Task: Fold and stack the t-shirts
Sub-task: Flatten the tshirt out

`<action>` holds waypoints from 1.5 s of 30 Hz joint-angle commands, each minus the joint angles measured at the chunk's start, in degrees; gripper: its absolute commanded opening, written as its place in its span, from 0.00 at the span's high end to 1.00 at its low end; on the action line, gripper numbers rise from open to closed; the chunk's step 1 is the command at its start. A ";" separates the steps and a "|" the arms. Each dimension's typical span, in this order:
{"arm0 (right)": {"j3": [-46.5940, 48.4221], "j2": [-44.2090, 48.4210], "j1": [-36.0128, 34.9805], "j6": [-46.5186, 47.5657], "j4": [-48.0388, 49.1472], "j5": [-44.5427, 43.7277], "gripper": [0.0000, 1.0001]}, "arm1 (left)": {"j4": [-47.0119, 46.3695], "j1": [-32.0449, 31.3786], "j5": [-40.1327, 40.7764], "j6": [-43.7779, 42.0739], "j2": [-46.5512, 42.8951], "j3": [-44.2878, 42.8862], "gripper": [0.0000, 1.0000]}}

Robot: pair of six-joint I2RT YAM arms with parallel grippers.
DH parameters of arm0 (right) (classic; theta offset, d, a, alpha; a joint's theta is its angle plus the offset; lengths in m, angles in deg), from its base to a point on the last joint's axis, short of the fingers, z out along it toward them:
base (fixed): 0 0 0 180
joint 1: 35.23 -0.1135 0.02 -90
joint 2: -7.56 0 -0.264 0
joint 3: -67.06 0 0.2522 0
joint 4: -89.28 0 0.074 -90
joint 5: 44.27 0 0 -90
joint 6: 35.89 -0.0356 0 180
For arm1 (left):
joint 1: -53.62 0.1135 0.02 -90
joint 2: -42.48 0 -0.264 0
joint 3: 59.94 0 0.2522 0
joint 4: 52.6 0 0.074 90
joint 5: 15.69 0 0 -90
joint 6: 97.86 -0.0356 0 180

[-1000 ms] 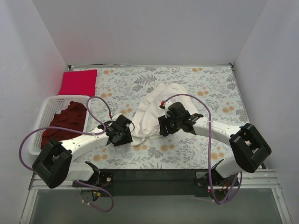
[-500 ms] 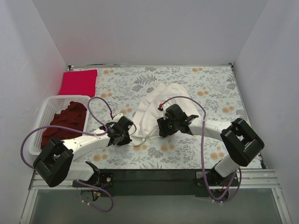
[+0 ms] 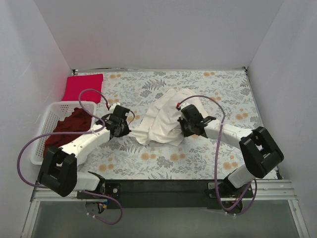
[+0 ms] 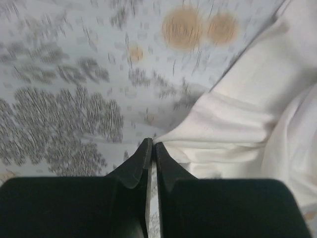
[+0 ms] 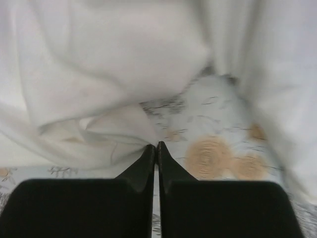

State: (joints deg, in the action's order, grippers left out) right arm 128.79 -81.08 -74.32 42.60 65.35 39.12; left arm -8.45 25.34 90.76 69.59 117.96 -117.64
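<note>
A large cream-white t-shirt point(image 3: 166, 119) lies bunched in the middle of the floral cloth. My left gripper point(image 3: 126, 130) is shut on its left edge; in the left wrist view the jaws point(image 4: 152, 145) pinch a fold of the cream cloth point(image 4: 237, 129). At the shirt's right side my right gripper point(image 3: 182, 128) is shut too, its closed tips point(image 5: 155, 146) nipping a gathered fold of the shirt point(image 5: 109, 74). A crimson-pink t-shirt point(image 3: 83, 87) lies flat at the back left corner. A dark maroon t-shirt point(image 3: 69, 126) fills the basket. No red print shows on the cream shirt.
The white lattice basket point(image 3: 52, 110) stands at the left edge of the table. White walls close in the back and both sides. Purple cables loop over each arm. Floral cloth point(image 3: 218, 94) shows bare to the right of the shirt and along the front.
Both grippers have shut on the cream shirt, the right one in the last half second. Both have moved toward the back, the left one also leftward, drawing the shirt's near edge with them.
</note>
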 commanded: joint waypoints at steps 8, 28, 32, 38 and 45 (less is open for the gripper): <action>25.49 20.94 15.71 7.37 -17.32 -14.93 0.99 | -1.74 13.33 0.95 -11.27 3.54 -27.59 1.00; 9.43 31.88 16.85 5.02 -32.47 7.79 0.45 | -11.76 14.12 0.78 -10.30 -21.08 7.38 1.00; 3.04 25.12 19.84 -0.17 -22.90 2.57 0.46 | -12.72 14.12 3.15 -10.56 -20.81 8.26 1.00; -1.38 14.23 23.79 -4.14 -9.35 2.48 0.47 | -13.17 14.12 3.86 -11.44 -20.11 8.79 1.00; 5.19 -0.99 27.92 -3.79 -1.96 4.32 0.55 | -13.17 14.12 4.12 -11.71 -18.80 8.35 1.00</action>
State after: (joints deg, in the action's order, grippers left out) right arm 129.18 -77.47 -48.07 39.43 55.97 43.69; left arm -20.51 39.25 92.88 58.71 98.99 -109.03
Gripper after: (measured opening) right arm 0.485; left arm 0.022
